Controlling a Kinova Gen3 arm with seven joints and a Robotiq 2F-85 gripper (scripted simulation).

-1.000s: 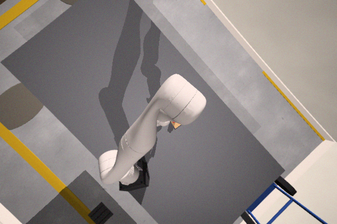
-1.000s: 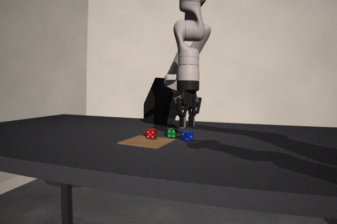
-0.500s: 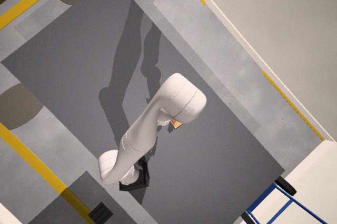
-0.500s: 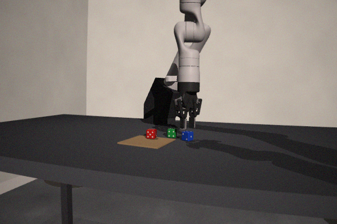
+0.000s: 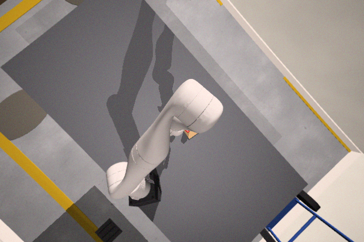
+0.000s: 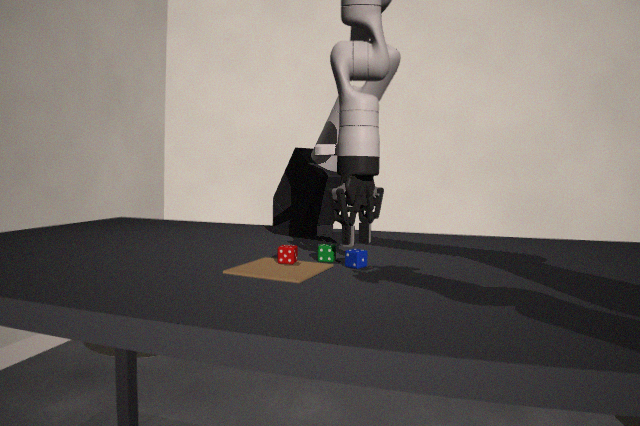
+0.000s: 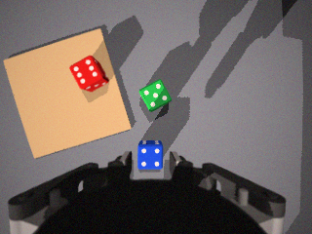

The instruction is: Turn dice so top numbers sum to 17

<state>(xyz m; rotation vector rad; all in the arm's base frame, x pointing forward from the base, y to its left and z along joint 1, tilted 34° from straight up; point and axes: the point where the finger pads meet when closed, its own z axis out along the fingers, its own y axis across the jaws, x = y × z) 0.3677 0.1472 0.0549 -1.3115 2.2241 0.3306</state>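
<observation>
The tan mat (image 7: 63,93) lies flat on the dark table; it also shows in the exterior view (image 6: 277,269). The red die (image 7: 89,73) sits on the mat near one corner, as the exterior view (image 6: 287,254) confirms. The green die (image 7: 155,96) lies on the table just off the mat's edge, and shows in the exterior view (image 6: 326,252). The blue die (image 7: 150,155) (image 6: 356,258), four pips up, lies on the table farther from the mat. My gripper (image 7: 150,160) hangs straight above the blue die, partly open and empty, with its fingertips (image 6: 356,241) a little above the die.
The arm's black base block (image 6: 302,194) stands behind the dice. In the overhead view the arm (image 5: 164,133) hides nearly everything; only a sliver of the mat (image 5: 191,134) and the red die (image 5: 187,130) shows. A blue cart (image 5: 305,221) stands off the table.
</observation>
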